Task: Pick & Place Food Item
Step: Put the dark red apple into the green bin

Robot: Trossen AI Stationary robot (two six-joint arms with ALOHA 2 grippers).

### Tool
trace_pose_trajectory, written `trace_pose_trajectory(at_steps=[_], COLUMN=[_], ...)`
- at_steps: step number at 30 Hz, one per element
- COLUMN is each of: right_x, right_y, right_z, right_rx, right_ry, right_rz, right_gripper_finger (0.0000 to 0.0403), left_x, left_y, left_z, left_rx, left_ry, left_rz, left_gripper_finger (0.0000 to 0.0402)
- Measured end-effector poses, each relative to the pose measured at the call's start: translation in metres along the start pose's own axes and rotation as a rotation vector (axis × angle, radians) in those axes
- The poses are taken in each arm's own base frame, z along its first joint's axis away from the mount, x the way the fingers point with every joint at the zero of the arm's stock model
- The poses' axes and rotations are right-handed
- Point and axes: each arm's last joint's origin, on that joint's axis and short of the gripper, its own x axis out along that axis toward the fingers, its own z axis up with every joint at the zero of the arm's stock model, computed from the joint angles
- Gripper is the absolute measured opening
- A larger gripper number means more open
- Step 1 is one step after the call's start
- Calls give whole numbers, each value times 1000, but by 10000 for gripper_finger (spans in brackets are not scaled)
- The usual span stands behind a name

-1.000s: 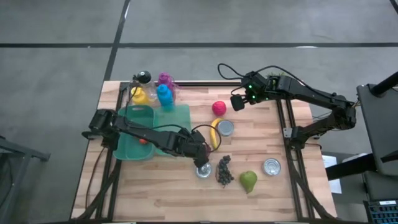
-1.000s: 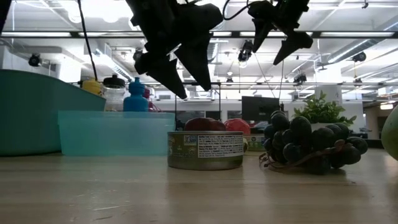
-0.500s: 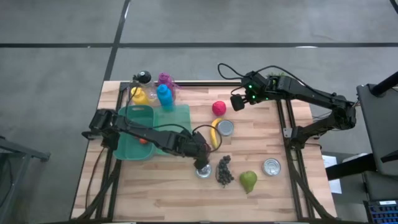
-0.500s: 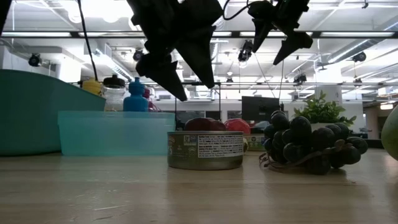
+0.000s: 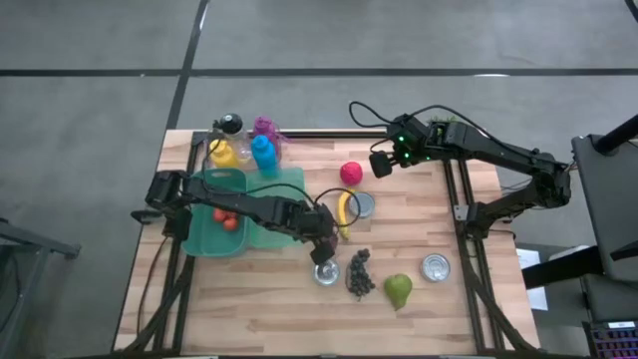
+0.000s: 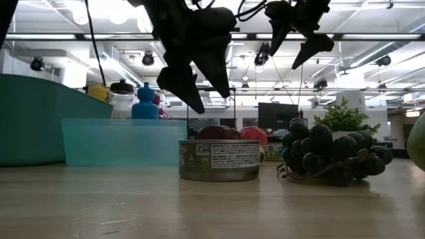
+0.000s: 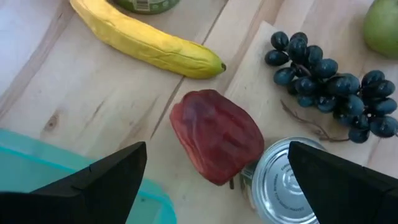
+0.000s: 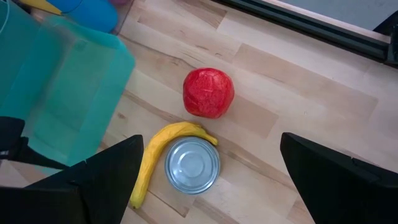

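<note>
My left gripper (image 5: 321,249) hangs open above a dark red fruit (image 7: 216,144) that lies on the wood next to a tin can (image 5: 326,272). Its fingers stand clear on either side of the fruit in the left wrist view. A banana (image 7: 146,40), a bunch of dark grapes (image 5: 359,274) and a green pear (image 5: 399,290) lie close by. My right gripper (image 5: 379,165) hovers open and high near the far edge, over a bright red apple (image 8: 208,93) and a second can (image 8: 193,165).
A teal bin (image 5: 204,239) with small red fruits (image 5: 221,219) stands at the left, a pale teal box (image 5: 284,184) beside it. Coloured bottles (image 5: 249,150) stand at the far left. A third can (image 5: 436,266) sits at the near right. Bare wood lies along the near edge.
My left arm has swung a little toward the table's far edge, uncovering the red fruits in the bin, and its gripper has turned about over the dark red fruit. My right arm has kept still.
</note>
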Motion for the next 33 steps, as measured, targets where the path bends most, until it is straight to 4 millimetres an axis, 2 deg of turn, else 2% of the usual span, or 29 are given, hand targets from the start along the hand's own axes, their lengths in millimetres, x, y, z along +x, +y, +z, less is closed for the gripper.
trace_pose_trajectory(at_steps=[4, 10, 19, 28, 33], right_x=[0, 0, 0, 0, 0], right_y=[0, 0, 0, 0, 0], right_z=[0, 0, 0, 0, 0], right_rx=[0, 0, 0, 0, 0], right_ry=[0, 0, 0, 0, 0], right_rz=[0, 0, 0, 0, 0], right_gripper_finger=[378, 378, 378, 378, 378], left_x=[-1, -2, 24, 29, 39], left_y=[11, 10, 7, 6, 7], left_z=[6, 6, 3, 3, 2], left_rx=[-5, -13, -46, -46, -45], left_ry=[47, 56, 84, 74, 76], left_rz=[-4, -12, -15, -9, 5], left_gripper_finger=[397, 397, 397, 397, 397])
